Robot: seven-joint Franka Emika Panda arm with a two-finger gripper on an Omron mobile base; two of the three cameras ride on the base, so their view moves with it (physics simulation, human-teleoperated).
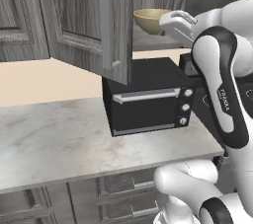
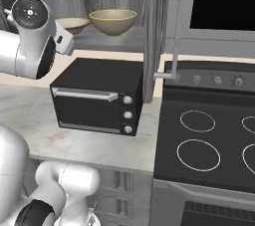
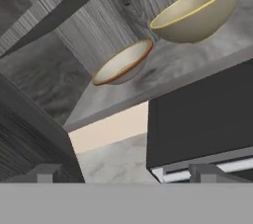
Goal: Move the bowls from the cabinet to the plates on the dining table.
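The dark grey cabinet (image 1: 74,16) stands with its door (image 1: 117,33) swung open above the counter. Two tan bowls sit on its shelf (image 3: 168,70). The larger bowl (image 3: 197,13) (image 2: 113,21) (image 1: 148,19) is on the right. The smaller brown-rimmed bowl (image 3: 123,62) (image 2: 73,24) is to its left, partly behind my arm in the right base view. My gripper (image 3: 126,174) is open and holds nothing. It hangs in front of the shelf edge, a short way from both bowls, with its white hand (image 1: 175,23) beside the larger bowl. The plates and the dining table are out of view.
A black toaster oven (image 1: 148,97) (image 2: 97,95) sits on the marble counter (image 1: 59,134) directly under the shelf. The open door's long bar handle (image 2: 175,33) sticks out on the right. A black stove (image 2: 209,140) adjoins the counter. Grey drawers (image 1: 113,188) lie below.
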